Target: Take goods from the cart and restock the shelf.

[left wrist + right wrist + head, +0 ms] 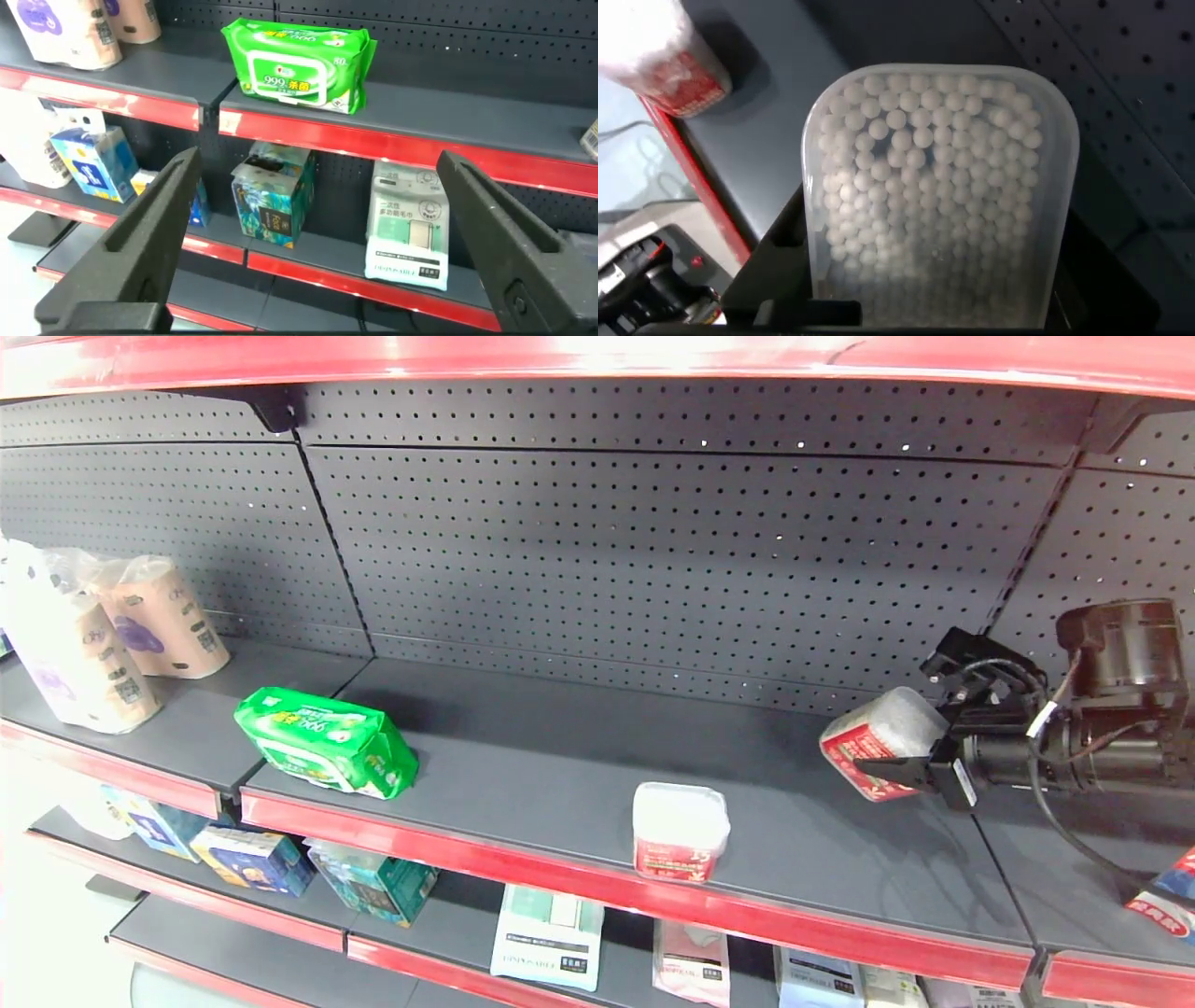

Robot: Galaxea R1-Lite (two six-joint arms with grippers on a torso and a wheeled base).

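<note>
Tub of swabs (876,739) at three o'clock I judge light, stiff and slick; my right gripper (913,733) clenches its sides, my left gripper (318,245) hangs released.

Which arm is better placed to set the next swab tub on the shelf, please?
Right. The right end effector holds a swab tub over the shelf, near the standing tub; the left end effector is open and empty.

Clear plastic tub (938,187), glossy green wipes pack (327,742), matt grey shelf (560,761), probably metal.
</note>
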